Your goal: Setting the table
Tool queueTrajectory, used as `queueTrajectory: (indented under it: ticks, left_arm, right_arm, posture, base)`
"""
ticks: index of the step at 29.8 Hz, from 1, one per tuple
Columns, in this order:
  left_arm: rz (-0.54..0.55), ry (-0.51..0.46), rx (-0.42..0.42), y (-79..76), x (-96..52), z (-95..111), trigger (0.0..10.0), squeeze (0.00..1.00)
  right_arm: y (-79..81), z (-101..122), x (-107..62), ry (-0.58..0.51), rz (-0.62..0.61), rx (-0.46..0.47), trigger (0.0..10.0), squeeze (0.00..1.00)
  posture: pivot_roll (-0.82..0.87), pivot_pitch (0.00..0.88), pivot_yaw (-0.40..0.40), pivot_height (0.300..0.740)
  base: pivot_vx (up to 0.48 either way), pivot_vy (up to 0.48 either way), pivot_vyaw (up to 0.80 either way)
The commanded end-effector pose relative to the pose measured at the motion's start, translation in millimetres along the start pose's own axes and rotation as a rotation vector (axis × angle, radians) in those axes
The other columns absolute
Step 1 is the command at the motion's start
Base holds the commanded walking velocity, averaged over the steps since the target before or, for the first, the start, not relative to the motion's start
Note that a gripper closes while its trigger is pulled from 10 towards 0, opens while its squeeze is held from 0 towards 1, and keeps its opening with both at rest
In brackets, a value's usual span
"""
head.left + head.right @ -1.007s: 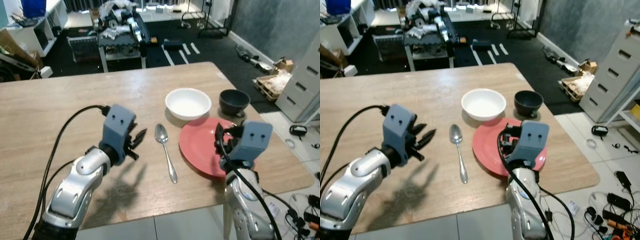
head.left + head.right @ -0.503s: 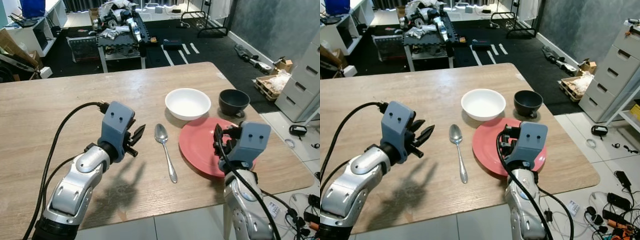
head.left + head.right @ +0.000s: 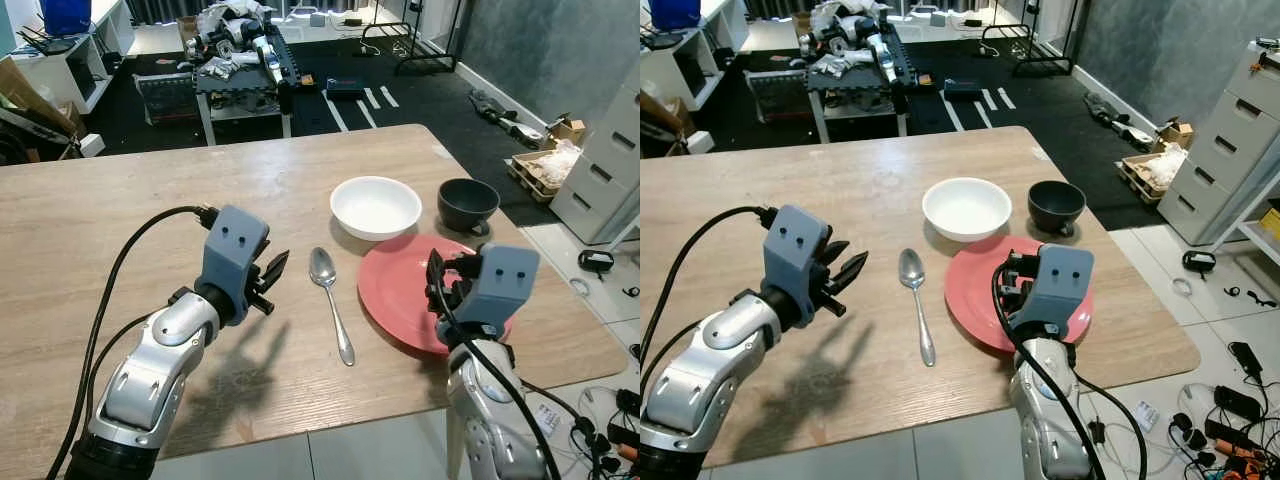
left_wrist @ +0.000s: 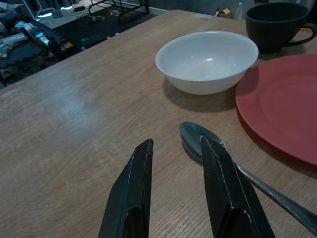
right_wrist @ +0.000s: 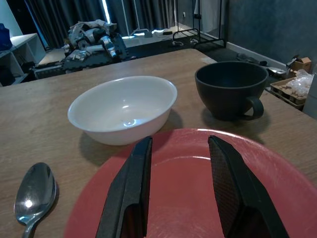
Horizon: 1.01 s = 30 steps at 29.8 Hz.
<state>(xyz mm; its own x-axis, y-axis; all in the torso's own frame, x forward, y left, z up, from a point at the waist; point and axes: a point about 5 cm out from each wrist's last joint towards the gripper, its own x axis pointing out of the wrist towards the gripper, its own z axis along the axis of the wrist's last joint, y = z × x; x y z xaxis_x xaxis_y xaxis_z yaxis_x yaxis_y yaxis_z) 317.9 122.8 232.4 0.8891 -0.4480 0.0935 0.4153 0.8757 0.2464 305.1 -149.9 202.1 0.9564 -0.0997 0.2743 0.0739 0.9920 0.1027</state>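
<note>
The left gripper [image 3: 272,278] hovers above the wooden table [image 3: 120,220] with its two black fingers [image 4: 133,198] parted and nothing between them. The spoon [image 3: 331,304] lies flat just ahead of those tips, bowl end nearest, handle running away toward the robot's side of the table. The right gripper [image 3: 1006,283] hangs over the red plate [image 3: 405,300], fingers spread and empty; the white bowl [image 5: 123,106] sits just beyond its tips and the dark cup [image 5: 231,89] further off to one side.

The main risk is the spoon itself: flat and thin, it may skid or spin if a fingertip lands on the bowl instead of straddling the neck. From the head views I cannot judge how high the right gripper sits above the plate, so a careless drop there might knock the plate toward the table edge.
</note>
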Motion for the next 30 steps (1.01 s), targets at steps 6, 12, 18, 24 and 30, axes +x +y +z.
queueTrajectory:
  ticks: [6,12,18,24,30]
  left_arm:
    - [-0.006,0.0,-0.002,0.4,0.0,-2.4,10.0,0.0]
    - [-0.015,-0.006,-0.01,-0.4,0.1,-2.0,10.0,0.0]
    - [-0.017,-0.005,-0.008,-0.7,0.2,-2.6,10.0,0.0]
    - [-0.018,-0.004,-0.007,-0.8,0.4,-2.9,10.0,0.0]
    - [-0.018,-0.003,-0.007,-0.8,0.2,-3.4,10.0,0.0]
  right_arm:
    - [0.4,-1.8,0.4,0.0,0.003,-0.001,10.0,0.0]
    - [1.3,-2.2,1.0,-0.001,0.006,-0.004,10.0,0.0]
    - [1.5,-2.2,1.3,-0.001,0.009,-0.003,10.0,0.0]
    - [0.9,-2.3,1.4,0.0,0.009,-0.003,10.0,0.0]
    - [0.8,-3.1,1.1,0.001,0.01,-0.003,10.0,0.0]
  posture:
    - [0.1,0.113,0.138,0.74]
    - [0.1,0.106,0.138,0.74]
    - [0.09,0.103,0.139,0.74]
    - [0.09,0.098,0.139,0.74]
    - [0.09,0.097,0.139,0.74]
  base:
    - [0.0,0.0,0.0]
    - [0.0,0.0,0.0]
    - [0.0,0.0,0.0]
    - [0.0,0.0,0.0]
    - [0.0,0.0,0.0]
